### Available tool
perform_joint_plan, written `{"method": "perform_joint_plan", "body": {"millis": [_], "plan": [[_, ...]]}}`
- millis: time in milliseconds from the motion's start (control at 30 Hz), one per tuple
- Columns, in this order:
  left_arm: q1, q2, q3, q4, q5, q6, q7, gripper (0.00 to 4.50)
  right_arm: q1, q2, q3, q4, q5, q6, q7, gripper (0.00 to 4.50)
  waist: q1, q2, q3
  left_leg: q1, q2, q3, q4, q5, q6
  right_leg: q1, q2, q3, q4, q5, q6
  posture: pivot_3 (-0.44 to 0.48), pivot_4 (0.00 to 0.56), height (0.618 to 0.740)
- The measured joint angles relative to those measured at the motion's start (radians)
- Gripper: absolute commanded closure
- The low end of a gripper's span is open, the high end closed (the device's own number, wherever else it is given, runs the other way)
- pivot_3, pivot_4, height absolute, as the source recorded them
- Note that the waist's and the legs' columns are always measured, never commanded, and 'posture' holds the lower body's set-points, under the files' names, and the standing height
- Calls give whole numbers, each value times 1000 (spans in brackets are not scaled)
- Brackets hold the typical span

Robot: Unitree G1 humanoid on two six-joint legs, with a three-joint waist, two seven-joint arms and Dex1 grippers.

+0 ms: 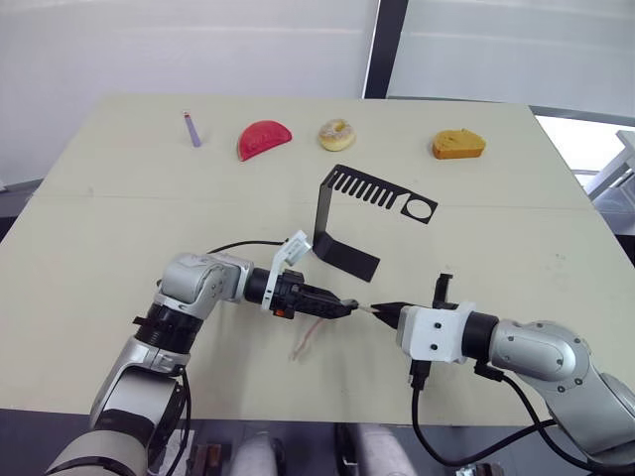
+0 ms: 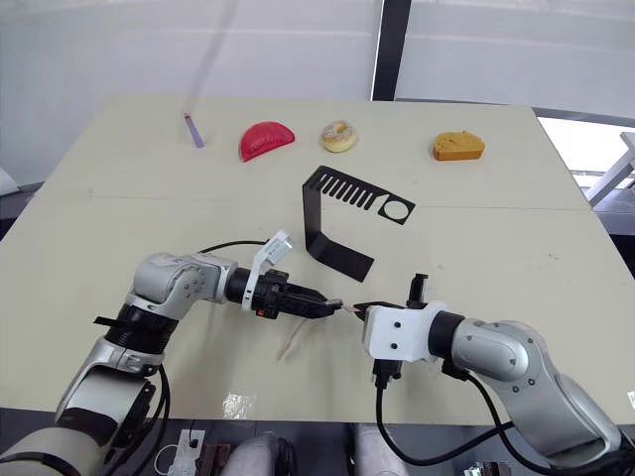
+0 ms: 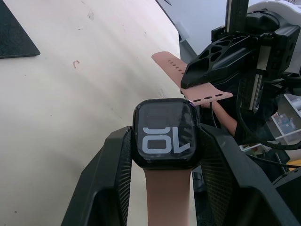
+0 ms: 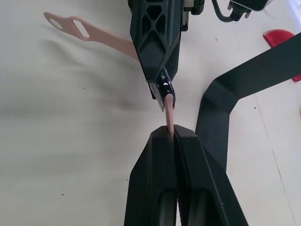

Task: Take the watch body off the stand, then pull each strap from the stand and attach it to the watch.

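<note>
In the head view you are seeing the left gripper (image 1: 342, 306) and the right gripper (image 1: 385, 312) meeting tip to tip near the table's front edge, with the black bent sheet stand (image 1: 342, 223) standing just beyond them, its comb-slotted arm bare.

In the left wrist view your left gripper's fingers (image 3: 106, 183) are clamping the small square black watch body (image 3: 166, 140) between them, light digits on its dark screen. One pale pink strap (image 3: 169, 197) is hanging from the case toward the wrist. Past the case, the second pink strap (image 3: 181, 75), with its row of holes, is sitting in the opposing gripper.

In the right wrist view your right gripper (image 4: 175, 133) is pinching that strap's end edge-on, fingers closed on it, its tip touching the watch body (image 4: 165, 89).
</note>
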Motion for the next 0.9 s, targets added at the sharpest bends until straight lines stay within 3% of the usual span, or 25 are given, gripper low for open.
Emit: {"method": "perform_joint_plan", "body": {"millis": [900], "plan": [[0,-30,39,-5,-21,21,60,2910,-38,2,0,-1,2,50,34,4500,0,0,0,0,0,0,0,0,0,0,0,0,0,0,0,0,150,737]]}}
